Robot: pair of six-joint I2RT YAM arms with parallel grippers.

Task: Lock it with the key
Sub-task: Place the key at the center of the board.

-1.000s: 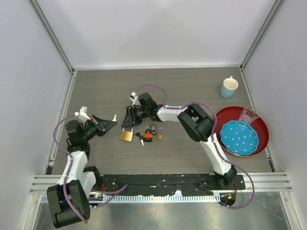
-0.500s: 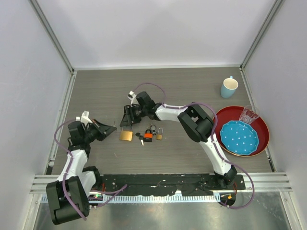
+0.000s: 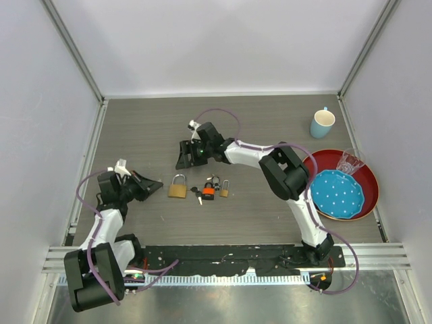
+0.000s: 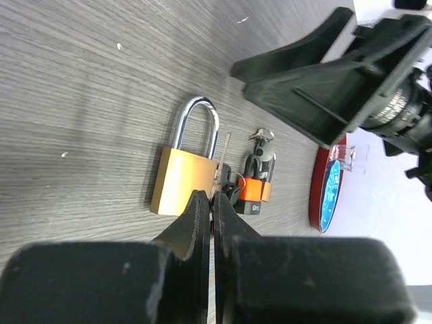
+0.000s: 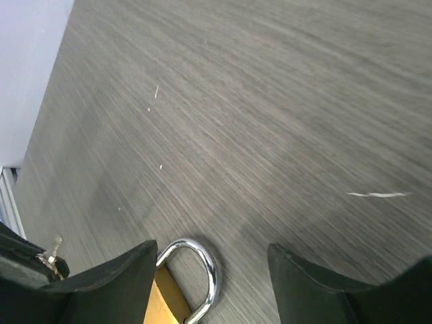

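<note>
A brass padlock with a steel shackle lies flat on the grey table; it also shows in the left wrist view and the right wrist view. My left gripper is shut on a thin key, whose blade sticks out of the fingertips just left of the padlock. The same key shows in the right wrist view. My right gripper is open and empty, hovering just behind the padlock's shackle, with one finger on each side of it in its own view.
A small orange padlock with keys and a small brass padlock lie right of the big one. A blue mug stands back right. A red plate at the right holds a blue dish and a glass.
My right gripper has moved back and slightly right, off the brass padlock. My left gripper has lowered and turned towards the padlock. The padlock has stayed in place.
</note>
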